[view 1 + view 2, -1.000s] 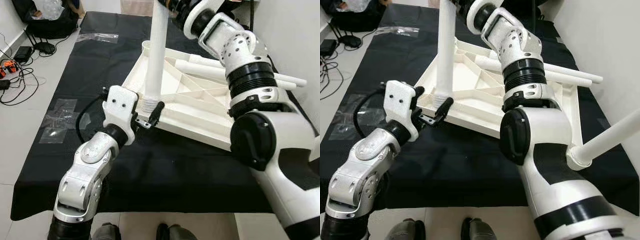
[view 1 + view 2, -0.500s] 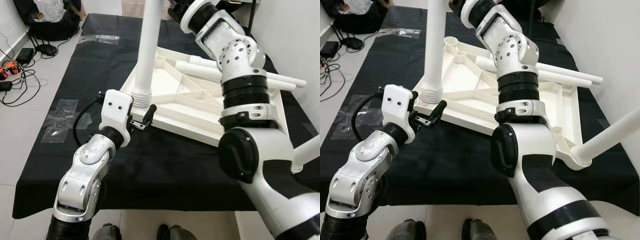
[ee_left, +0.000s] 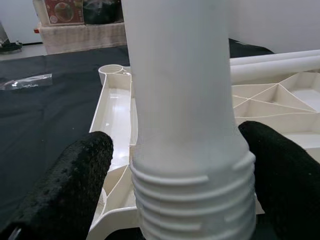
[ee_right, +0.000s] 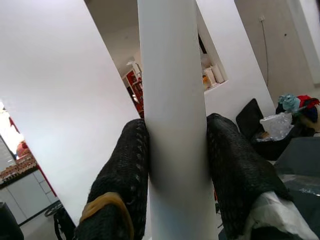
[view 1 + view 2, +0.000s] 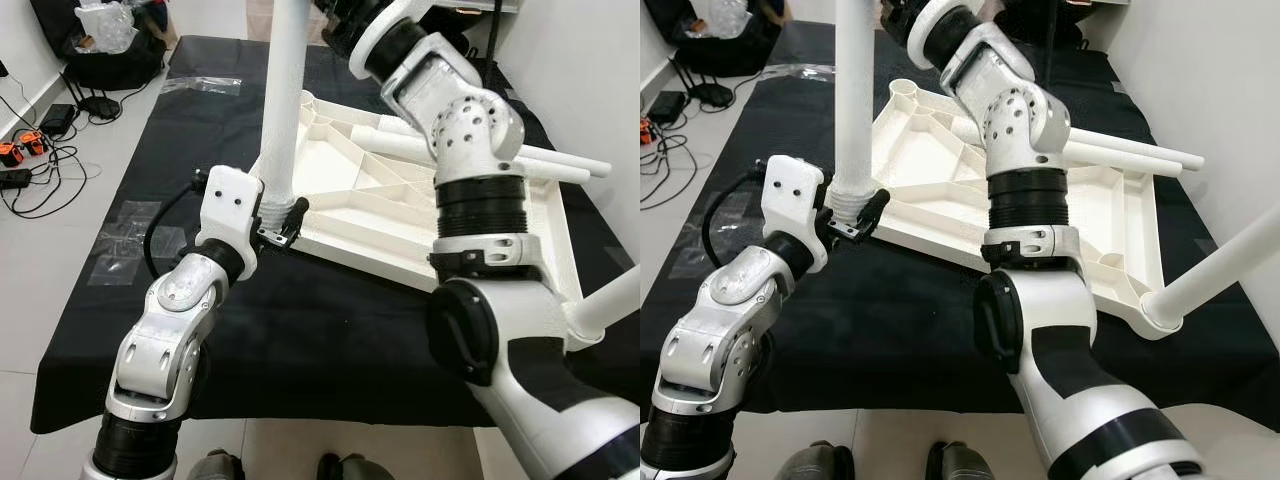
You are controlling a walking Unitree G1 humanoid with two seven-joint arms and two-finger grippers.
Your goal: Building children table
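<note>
The right gripper clamps the table leg upright — the left gripper, fingers parted, brackets its threaded end. Next, I judge: seat it in the tabletop corner socket and twist.

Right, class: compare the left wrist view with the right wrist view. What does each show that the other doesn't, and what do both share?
Left wrist view: the leg's threaded end, the upturned tabletop and spare legs behind it. Right wrist view: a smooth stretch of the leg, with white walls and a room behind. Both share the white leg between two black fingers.
</note>
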